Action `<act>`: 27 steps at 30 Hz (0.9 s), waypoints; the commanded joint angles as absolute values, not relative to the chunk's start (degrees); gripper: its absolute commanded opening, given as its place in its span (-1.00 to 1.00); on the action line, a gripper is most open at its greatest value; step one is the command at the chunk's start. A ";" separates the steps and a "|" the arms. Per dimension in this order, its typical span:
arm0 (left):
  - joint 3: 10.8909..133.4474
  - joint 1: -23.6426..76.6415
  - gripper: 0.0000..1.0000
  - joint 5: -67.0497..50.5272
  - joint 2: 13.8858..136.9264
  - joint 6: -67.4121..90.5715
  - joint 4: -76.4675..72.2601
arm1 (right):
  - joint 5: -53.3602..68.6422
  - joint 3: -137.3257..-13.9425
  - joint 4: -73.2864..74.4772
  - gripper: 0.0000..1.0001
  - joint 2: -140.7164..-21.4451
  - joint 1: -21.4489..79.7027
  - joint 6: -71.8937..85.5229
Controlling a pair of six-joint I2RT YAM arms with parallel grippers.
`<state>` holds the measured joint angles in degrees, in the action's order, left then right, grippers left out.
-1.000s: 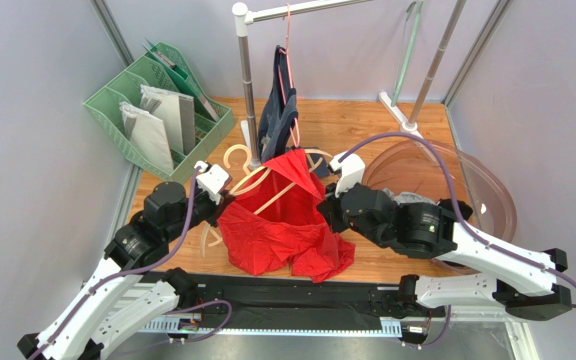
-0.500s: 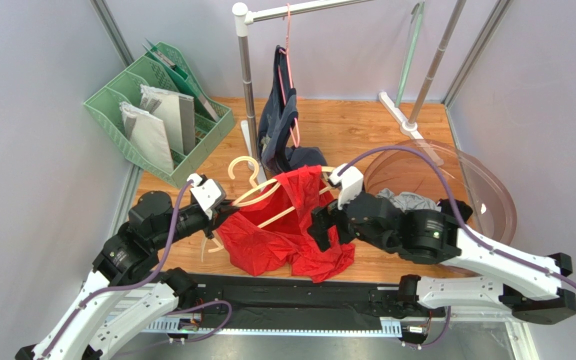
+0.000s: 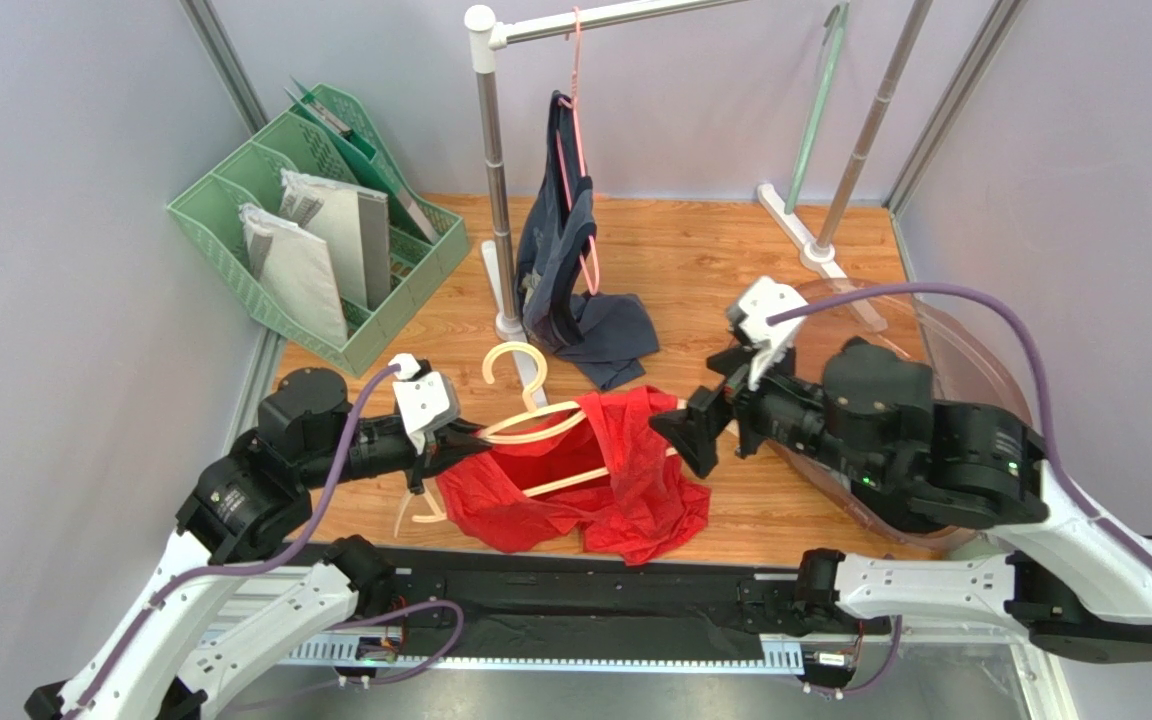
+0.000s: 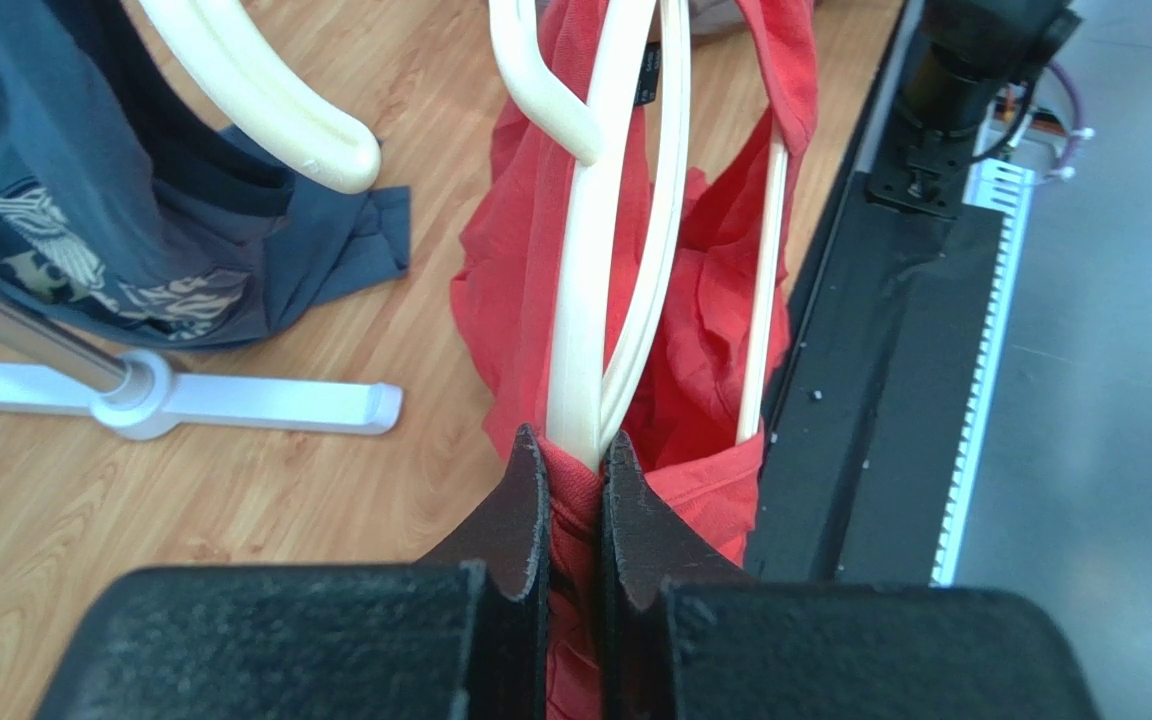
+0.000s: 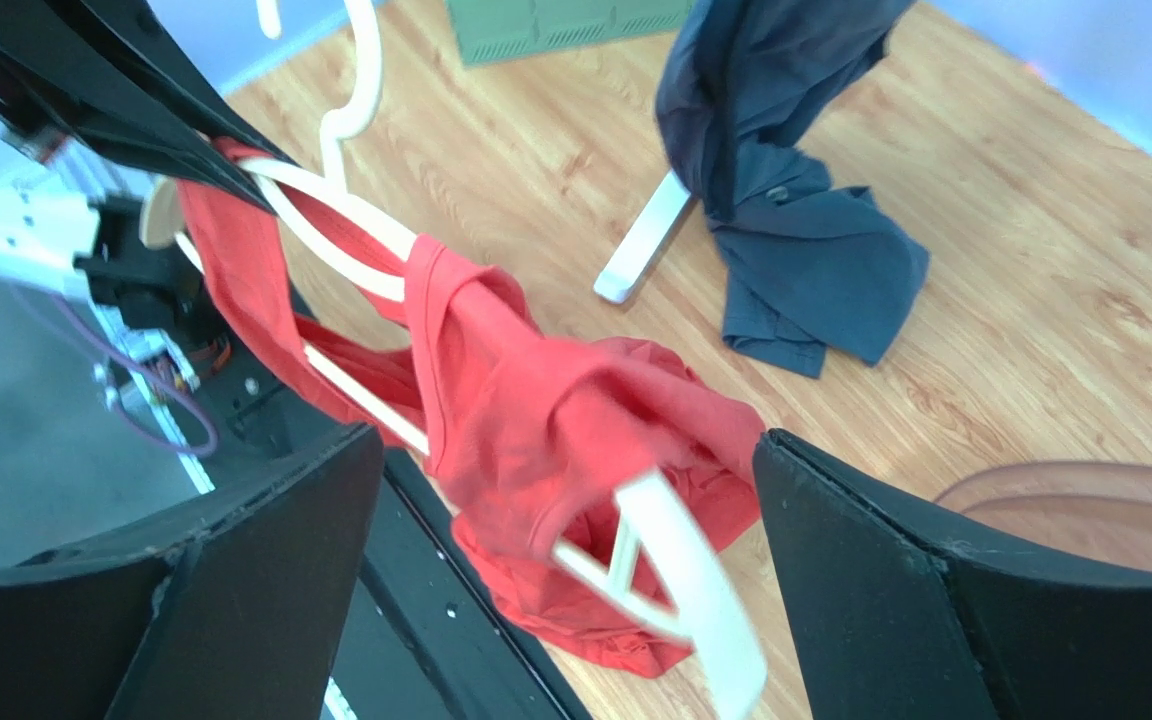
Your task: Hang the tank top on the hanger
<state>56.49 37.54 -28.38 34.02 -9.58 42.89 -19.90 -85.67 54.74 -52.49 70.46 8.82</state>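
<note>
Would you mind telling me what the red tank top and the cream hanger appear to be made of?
The tank top looks like thin, soft fabric with a matte finish: it bunches in limp, crumpled folds. Knit or woven cannot be told. The hanger looks like moulded plastic, smooth with a slight sheen along its rounded arms, though painted wood cannot be ruled out.

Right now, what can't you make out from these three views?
- Top external: right shoulder of the hanger, under the tank top.
- Top external: contents of the bowl, behind the right arm.
- Left wrist: most of the hanger's hook, cut by the top edge.
- Right wrist: whether the open right pincer touches fabric; depth unclear.
</note>
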 commanded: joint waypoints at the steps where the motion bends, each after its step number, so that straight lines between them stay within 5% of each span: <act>1: 60.11 37.62 -1.00 -34.01 34.80 -11.34 44.02 | -4.51 -88.33 55.29 1.00 -56.95 63.57 1.32; 8: 61.96 37.70 -1.00 -36.56 36.56 -11.42 45.97 | 14.03 -86.75 53.27 1.00 -60.64 61.96 -2.81; 18: 61.88 37.97 -1.00 -39.11 36.48 -11.51 45.79 | 23.81 -82.79 50.72 0.93 -62.40 60.65 -5.10; 27: 61.88 38.41 -1.00 -38.06 35.51 -11.78 45.79 | 31.63 -82.09 50.45 0.40 -65.30 58.01 -4.75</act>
<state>59.33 37.91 -36.21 36.38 -10.44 47.88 26.15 -82.17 52.75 -64.38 58.70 -4.29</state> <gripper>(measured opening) 0.065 0.758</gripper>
